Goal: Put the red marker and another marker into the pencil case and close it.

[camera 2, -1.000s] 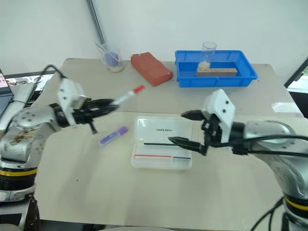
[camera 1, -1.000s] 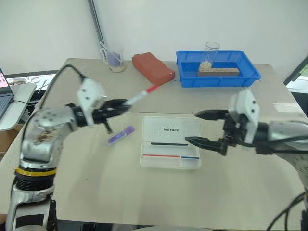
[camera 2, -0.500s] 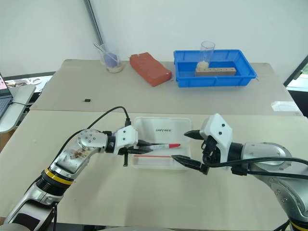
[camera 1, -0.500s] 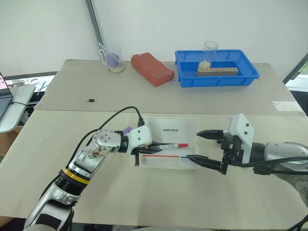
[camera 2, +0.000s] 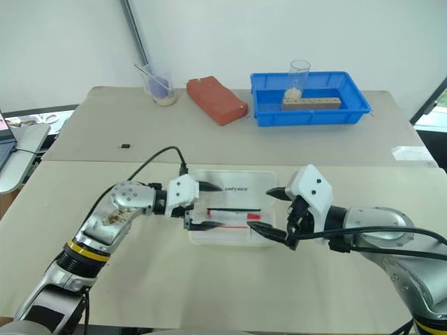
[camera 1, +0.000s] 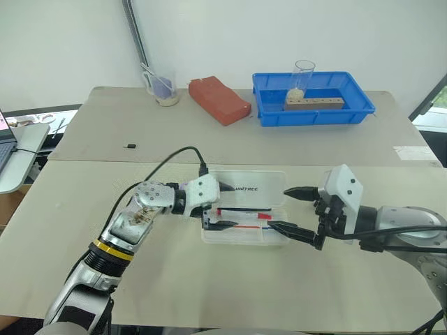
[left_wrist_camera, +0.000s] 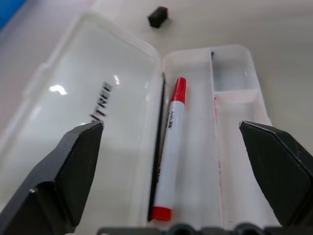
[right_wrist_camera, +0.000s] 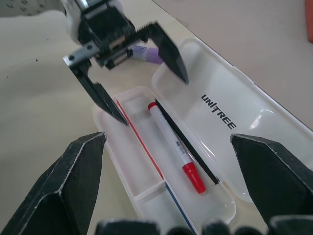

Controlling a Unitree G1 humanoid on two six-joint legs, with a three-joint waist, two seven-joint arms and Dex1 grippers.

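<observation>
The pencil case (camera 1: 269, 185) lies open in the middle of the table, its lid (right_wrist_camera: 244, 112) flat behind the tray. In the tray's long compartment lies the red marker (left_wrist_camera: 167, 142), white-barrelled, red cap (right_wrist_camera: 194, 178) toward my right arm, beside a thin black stick. My left gripper (camera 1: 222, 206) hovers open over the case's left end, one finger on each side of the marker and neither touching it. My right gripper (camera 1: 292, 210) stands open at the case's right end, holding nothing. The purple marker (right_wrist_camera: 146, 51) lies on the table behind the left gripper's fingers (right_wrist_camera: 171, 54).
A thin red-and-blue line runs along the top of the tray's divider. At the back stand a blue tray (camera 1: 314, 117) with a glass and a wooden block, a red block (camera 1: 220, 100) and a cup (camera 1: 164, 87). A small black piece (camera 1: 130, 146) lies at the left.
My left gripper brought the red marker down from above the table into the case, then opened; the marker now rests in the tray. The right gripper sank a little toward the case's right end.
</observation>
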